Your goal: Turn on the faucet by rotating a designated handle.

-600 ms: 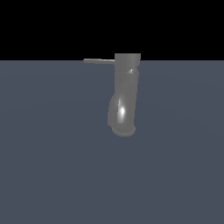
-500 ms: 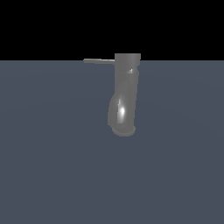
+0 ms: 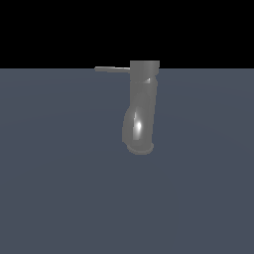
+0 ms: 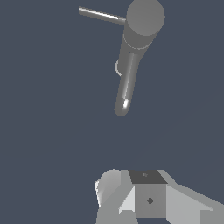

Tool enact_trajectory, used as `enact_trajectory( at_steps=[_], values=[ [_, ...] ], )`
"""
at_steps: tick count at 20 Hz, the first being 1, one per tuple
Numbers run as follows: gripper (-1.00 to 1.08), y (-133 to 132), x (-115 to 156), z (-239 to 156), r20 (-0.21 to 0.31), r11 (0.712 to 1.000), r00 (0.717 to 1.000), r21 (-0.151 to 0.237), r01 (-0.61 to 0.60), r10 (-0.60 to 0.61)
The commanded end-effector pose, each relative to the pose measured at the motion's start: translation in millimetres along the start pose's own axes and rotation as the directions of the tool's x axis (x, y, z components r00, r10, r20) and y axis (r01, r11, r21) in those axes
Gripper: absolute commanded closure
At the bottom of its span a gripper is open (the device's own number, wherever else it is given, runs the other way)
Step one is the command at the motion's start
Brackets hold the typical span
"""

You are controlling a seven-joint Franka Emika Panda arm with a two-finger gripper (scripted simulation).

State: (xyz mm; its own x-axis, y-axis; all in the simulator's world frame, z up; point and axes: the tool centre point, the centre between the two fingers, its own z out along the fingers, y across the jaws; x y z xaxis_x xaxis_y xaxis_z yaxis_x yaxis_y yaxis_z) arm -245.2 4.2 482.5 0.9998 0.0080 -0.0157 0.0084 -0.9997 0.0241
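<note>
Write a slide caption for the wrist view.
Wrist camera looks down on the grey faucet, its thin handle jutting sideways, the gripper well short of both.

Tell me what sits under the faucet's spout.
Under the spout of the faucet the wrist view shows only bare grey-blue surface; no basin, drain or object. The handle projects sideways from the top, away from the spout. The floor directly beneath the body stays covered.

No readable text, labels, brands or numbers, as far as visible
</note>
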Motion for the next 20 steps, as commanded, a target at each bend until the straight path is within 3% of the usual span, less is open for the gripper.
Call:
enact_trajectory(
  at_steps=[1, 11, 20],
  values=[
    [1.08, -1, 0, -1, -0.001, 1.0, 1.0, -0.003, 0.003, -0.003],
    [1.08, -2, 12, 1, 0.0, 0.998, 0.998, 0.014, -0.056, 0.056],
    [1.08, -6, 45, 6, 0.011, 0.977, 0.978, 0.048, -0.206, 0.206]
  ],
)
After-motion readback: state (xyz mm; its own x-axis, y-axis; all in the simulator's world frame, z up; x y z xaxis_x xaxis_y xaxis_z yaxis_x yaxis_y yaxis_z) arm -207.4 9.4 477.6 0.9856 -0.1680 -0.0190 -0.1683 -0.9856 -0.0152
